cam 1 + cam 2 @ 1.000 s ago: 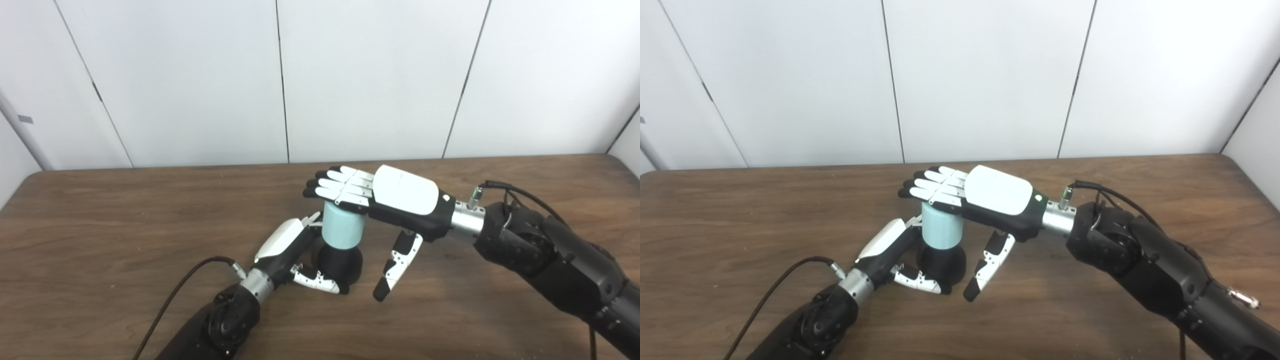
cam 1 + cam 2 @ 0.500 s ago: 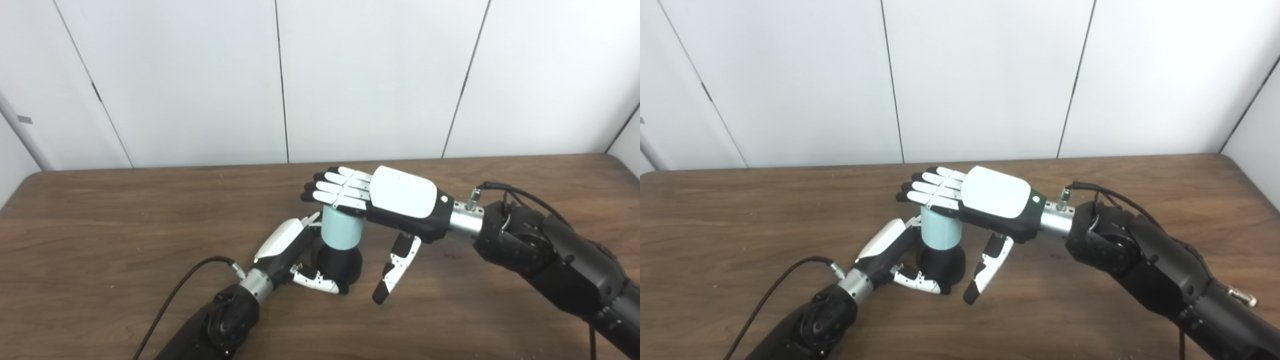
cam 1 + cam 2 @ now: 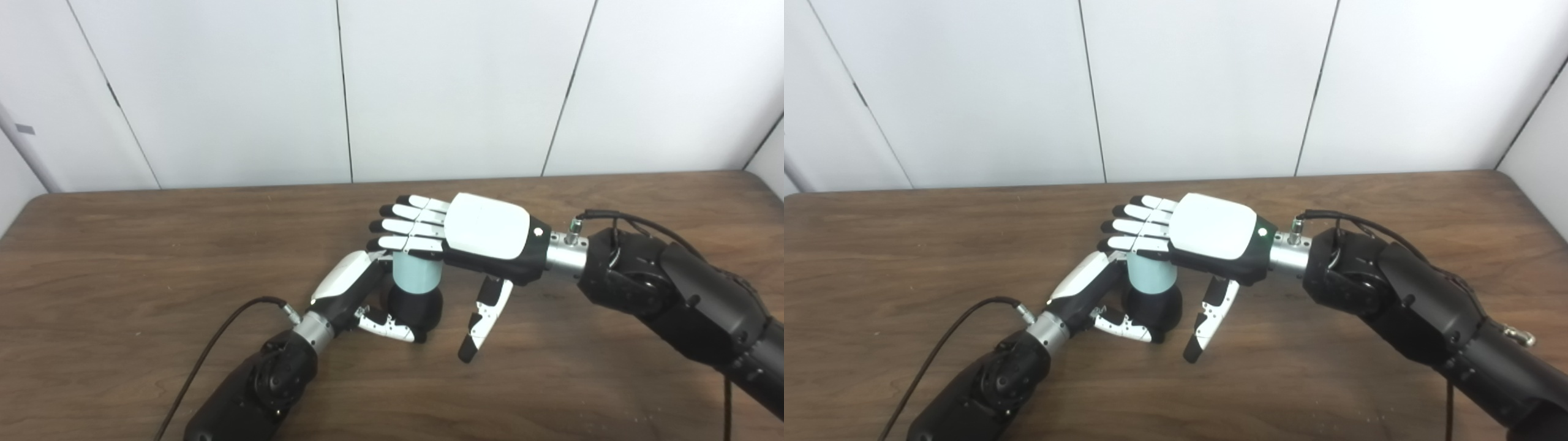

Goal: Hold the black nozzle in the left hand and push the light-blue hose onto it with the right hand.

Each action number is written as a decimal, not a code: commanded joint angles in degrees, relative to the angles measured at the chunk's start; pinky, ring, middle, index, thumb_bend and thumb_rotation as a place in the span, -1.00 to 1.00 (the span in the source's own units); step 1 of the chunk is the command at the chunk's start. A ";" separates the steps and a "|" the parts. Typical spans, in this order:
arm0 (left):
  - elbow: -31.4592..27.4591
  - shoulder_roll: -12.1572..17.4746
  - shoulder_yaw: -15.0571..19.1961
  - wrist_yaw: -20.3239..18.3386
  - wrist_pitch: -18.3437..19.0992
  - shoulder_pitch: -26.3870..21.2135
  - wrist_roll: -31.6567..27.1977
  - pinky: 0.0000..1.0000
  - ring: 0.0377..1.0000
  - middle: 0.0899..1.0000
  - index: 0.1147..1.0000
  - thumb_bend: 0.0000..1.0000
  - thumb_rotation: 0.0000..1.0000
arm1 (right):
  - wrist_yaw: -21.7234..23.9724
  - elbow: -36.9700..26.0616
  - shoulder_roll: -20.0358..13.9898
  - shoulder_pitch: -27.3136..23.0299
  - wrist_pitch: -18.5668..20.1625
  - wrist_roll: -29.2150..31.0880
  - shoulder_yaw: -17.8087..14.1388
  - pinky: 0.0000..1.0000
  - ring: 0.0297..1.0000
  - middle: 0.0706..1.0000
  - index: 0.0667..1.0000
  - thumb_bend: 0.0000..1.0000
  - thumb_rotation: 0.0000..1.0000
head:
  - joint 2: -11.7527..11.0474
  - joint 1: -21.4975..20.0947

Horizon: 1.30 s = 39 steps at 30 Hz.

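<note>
The black nozzle (image 3: 415, 308) stands upright on the wooden table (image 3: 122, 257), and my left hand (image 3: 358, 295) is shut around its base from the left. The light-blue hose (image 3: 414, 277), a short cylinder, sits on top of the nozzle. My right hand (image 3: 465, 236) lies flat over the hose's top, palm down, fingers stretched out to the left and the thumb hanging down beside the nozzle. It presses on the hose without gripping it. The top of the hose is hidden under the fingers.
The white panelled wall (image 3: 343, 92) runs behind the table's far edge. A black cable (image 3: 214, 355) trails from my left wrist toward the near edge, and another loops at my right wrist (image 3: 603, 215). Bare wood lies left and right of the hands.
My right hand has pushed lower and the hose has slid further onto the nozzle, leaving less blue showing. The camera has tilted a little. My left hand keeps its hold.
</note>
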 commanded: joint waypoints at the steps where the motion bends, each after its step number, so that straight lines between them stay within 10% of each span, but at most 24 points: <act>1: 3.36 1.78 -3.81 -7.48 4.84 5.05 4.19 1.00 1.00 0.53 -0.17 0.04 -0.84 | 4.34 -0.28 -0.42 1.20 -1.23 -1.52 1.94 1.00 1.00 0.96 0.87 0.78 0.51 | 0.00 -0.06; 16: 3.03 1.79 -3.88 -7.51 5.19 5.18 4.39 1.00 1.00 0.53 -0.17 0.04 -0.84 | 1.27 -0.54 0.03 2.31 -1.23 -1.56 0.38 1.00 1.00 1.00 1.00 0.82 0.49 | -0.02 -0.11; 29: 3.51 1.67 -3.99 -7.41 4.86 5.00 4.41 1.00 1.00 0.53 -0.17 0.04 -0.84 | -14.36 0.21 -0.08 2.35 -1.23 -6.74 1.58 1.00 1.00 1.00 1.00 0.88 0.51 | -0.11 -0.11; 39: 3.71 1.64 -4.00 -7.46 4.68 4.87 4.23 1.00 1.00 0.53 -0.17 0.04 -0.84 | -17.57 -1.14 2.21 4.42 -1.25 -4.22 -2.11 1.00 1.00 1.00 1.00 0.91 0.53 | -0.02 -0.03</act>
